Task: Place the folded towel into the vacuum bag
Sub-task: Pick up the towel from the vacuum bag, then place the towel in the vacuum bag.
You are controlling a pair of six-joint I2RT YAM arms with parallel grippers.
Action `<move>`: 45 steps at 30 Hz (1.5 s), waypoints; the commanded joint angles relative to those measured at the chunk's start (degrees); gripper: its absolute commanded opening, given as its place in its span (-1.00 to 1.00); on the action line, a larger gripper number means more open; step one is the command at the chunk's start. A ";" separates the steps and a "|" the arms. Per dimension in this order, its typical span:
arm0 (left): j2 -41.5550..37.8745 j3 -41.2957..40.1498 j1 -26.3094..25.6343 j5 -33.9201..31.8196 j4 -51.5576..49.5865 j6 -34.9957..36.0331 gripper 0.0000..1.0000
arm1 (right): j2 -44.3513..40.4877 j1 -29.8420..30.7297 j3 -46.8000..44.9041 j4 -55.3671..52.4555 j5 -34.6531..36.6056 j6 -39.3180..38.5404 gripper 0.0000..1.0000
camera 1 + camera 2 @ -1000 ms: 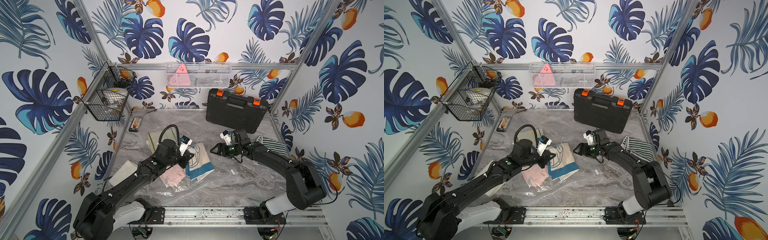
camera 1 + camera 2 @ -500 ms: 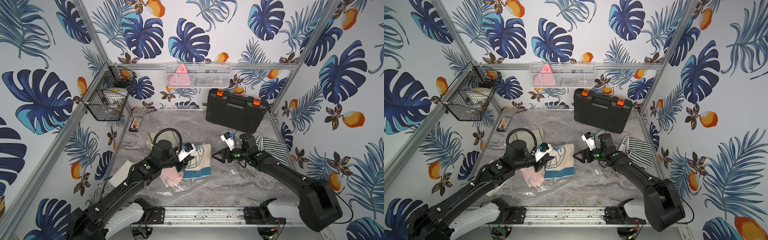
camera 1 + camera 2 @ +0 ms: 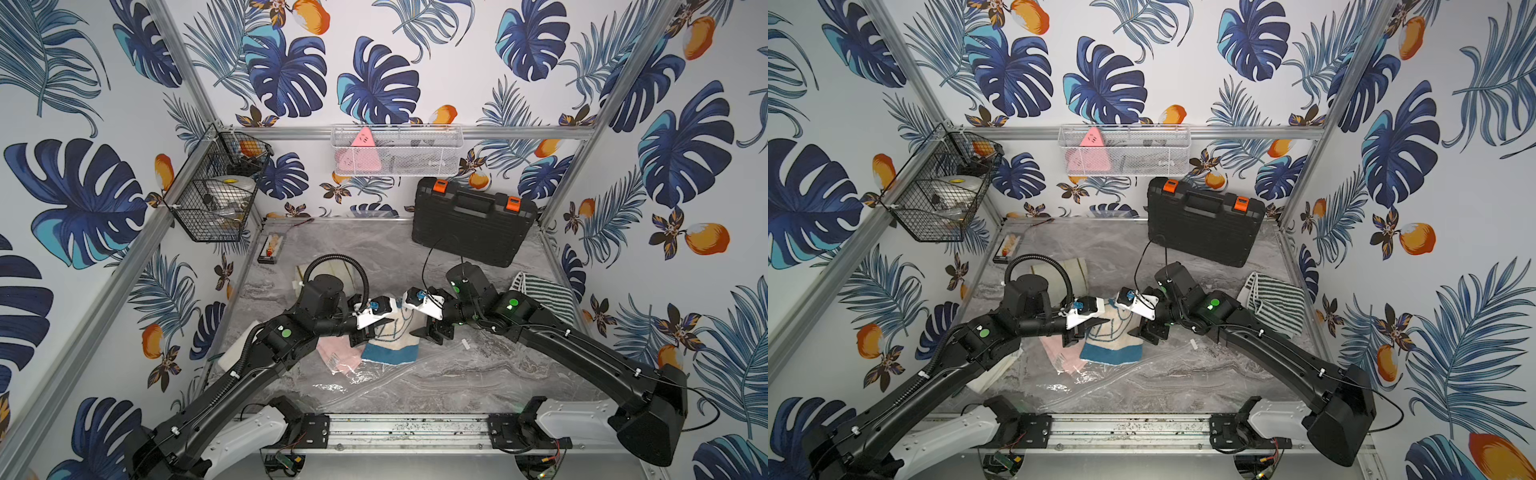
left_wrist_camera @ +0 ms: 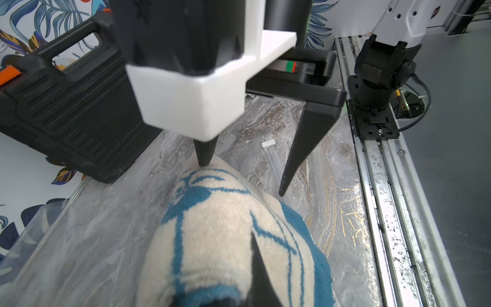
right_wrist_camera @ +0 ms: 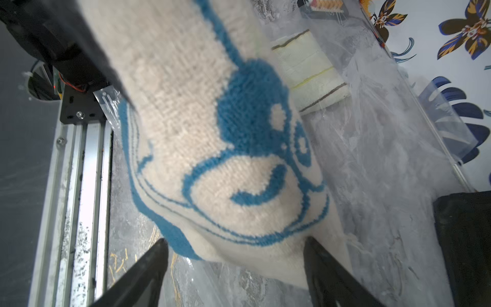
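Note:
The folded towel (image 3: 392, 338) (image 3: 1115, 338) is cream with a blue drawing. It hangs a little above the table, and my left gripper (image 3: 366, 332) (image 3: 1077, 332) is shut on its left edge. In the left wrist view the towel (image 4: 225, 239) wraps over one dark finger (image 4: 261, 276). My right gripper (image 3: 428, 334) (image 3: 1147, 332) is open at the towel's right edge, and the towel's hem (image 5: 239, 202) sags between its fingertips (image 5: 159, 249). The clear vacuum bag (image 3: 374, 384) (image 5: 372, 164) lies crinkled on the table under and in front of the towel.
A pink cloth (image 3: 338, 355) lies by the bag, under the left gripper. Behind the arms are a cream striped towel (image 3: 1067, 268) and a black tool case (image 3: 473, 226). A green-striped towel (image 3: 540, 295) is on the right. A wire basket (image 3: 220, 199) hangs on the left wall.
My left gripper has lifted the towel higher. The right gripper has come forward and leftward up to the towel's edge, its jaws a little wider.

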 commanded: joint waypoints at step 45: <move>24.85 -2.52 10.79 -9.75 17.87 -45.21 -0.43 | 38.68 -12.51 26.34 -22.88 5.08 6.85 -0.58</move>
